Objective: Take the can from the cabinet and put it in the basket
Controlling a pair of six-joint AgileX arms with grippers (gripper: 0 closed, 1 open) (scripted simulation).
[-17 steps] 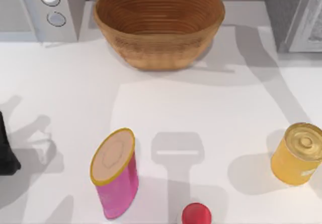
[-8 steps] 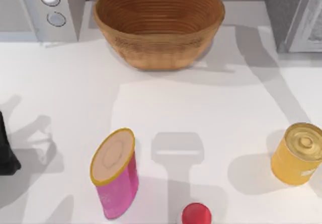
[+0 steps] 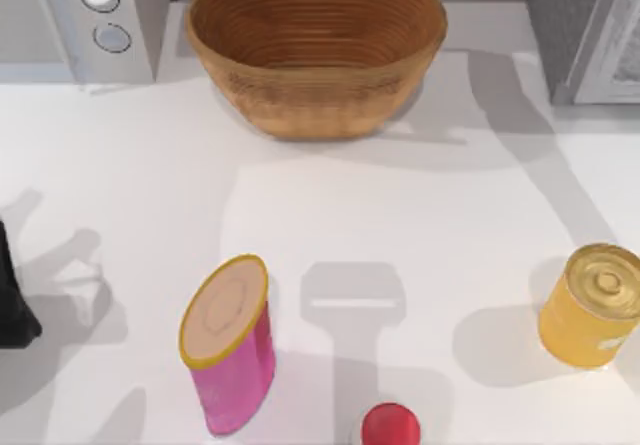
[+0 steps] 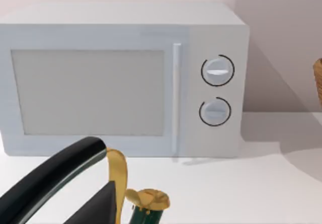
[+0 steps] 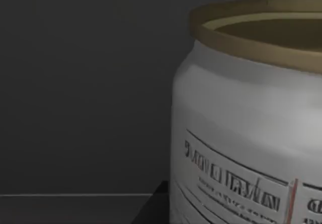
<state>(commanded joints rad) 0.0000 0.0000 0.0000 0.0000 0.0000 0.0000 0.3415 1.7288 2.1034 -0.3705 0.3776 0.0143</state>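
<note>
The can is silver-white with a gold rim, small dark print and a thin red line. It stands upright in a dark interior, very close in the right wrist view. At the table's back right corner is the grey cabinet with its pale door panel. The brown wicker basket sits at the back centre with nothing inside. My left gripper is parked at the table's left edge, and its black finger faces the microwave.
A white microwave with two knobs stands at the back left. A pink cylinder with a yellow rim stands front centre-left, a golden tin front right, and a small red object at the front edge.
</note>
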